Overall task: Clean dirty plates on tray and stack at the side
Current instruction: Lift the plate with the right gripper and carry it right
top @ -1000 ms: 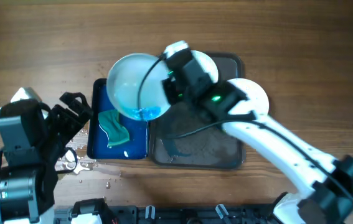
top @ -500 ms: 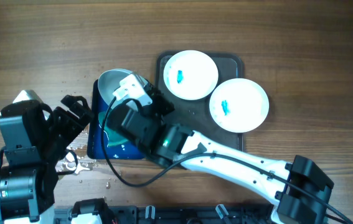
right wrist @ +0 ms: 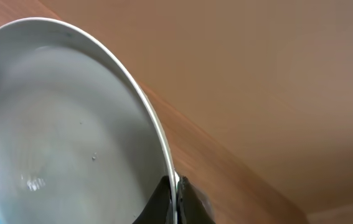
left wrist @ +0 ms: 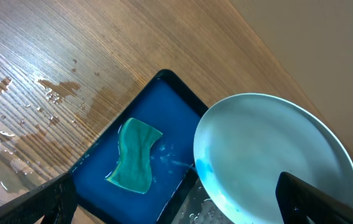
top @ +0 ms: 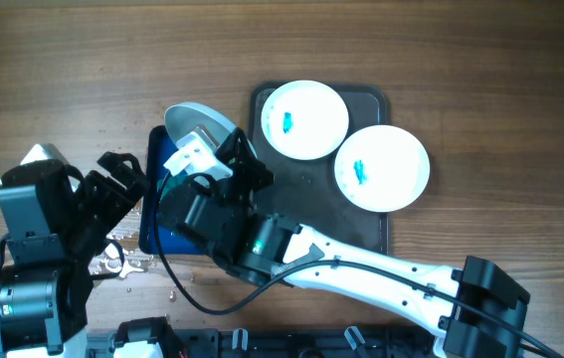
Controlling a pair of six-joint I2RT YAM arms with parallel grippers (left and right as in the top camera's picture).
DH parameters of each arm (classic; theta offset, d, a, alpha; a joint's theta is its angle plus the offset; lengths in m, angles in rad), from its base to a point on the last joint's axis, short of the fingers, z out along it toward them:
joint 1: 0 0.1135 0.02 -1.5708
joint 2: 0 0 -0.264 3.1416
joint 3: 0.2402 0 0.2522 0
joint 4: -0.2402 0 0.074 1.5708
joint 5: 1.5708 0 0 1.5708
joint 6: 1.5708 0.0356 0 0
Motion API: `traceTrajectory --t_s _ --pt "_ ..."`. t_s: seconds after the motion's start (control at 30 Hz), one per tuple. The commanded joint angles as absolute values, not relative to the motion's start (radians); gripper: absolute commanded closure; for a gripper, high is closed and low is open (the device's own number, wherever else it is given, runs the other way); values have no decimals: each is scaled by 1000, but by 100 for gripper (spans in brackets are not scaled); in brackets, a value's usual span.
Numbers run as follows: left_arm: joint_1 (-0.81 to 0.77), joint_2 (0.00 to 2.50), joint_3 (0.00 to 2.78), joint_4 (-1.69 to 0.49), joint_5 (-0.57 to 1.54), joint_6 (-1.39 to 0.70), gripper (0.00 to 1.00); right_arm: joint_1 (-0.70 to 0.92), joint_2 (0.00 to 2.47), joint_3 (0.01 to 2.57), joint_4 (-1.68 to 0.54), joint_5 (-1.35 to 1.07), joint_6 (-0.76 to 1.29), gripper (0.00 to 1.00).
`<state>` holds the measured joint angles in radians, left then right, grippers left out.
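right gripper (right wrist: 175,200): clamped on the rim of the held plate (top: 198,123), one finger on each face.
held plate: steeply tilted, rising above the right gripper and over the blue tray (left wrist: 162,107); wet, with a blue-teal smear at its low edge.
left gripper (top: 119,182): fingers spread wide with nothing between them; the held plate is just ahead.
sponge (left wrist: 136,155): teal, lying in the blue tray, ahead of the left gripper.
dark tray (top: 319,202): to the right of the right gripper.
on the dark tray: back plate (top: 304,119) and side plate (top: 381,167), each marked blue-teal, well apart from both grippers.
water drops (left wrist: 20,124): on the table (top: 63,60) beside the left gripper.
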<state>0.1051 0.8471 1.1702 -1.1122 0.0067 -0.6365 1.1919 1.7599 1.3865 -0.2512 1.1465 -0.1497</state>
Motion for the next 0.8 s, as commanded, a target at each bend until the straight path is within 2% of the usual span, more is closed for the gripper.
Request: traceTrajectory --t_s 0.0,0.63,0.7,0.77 --pt "111 847 1184 -1113 18 -632 0 1195 1724 1404 -239 1190 -177 96" --pt "111 847 1184 -1113 18 -632 0 1192 1724 1404 -218 1181 -171 96" --pt "111 847 1184 -1113 18 -632 0 1162 1724 1402 -239 1166 -31 96" --pt "111 847 1184 -1113 18 -632 0 1089 1724 1402 -334 973 211 96"
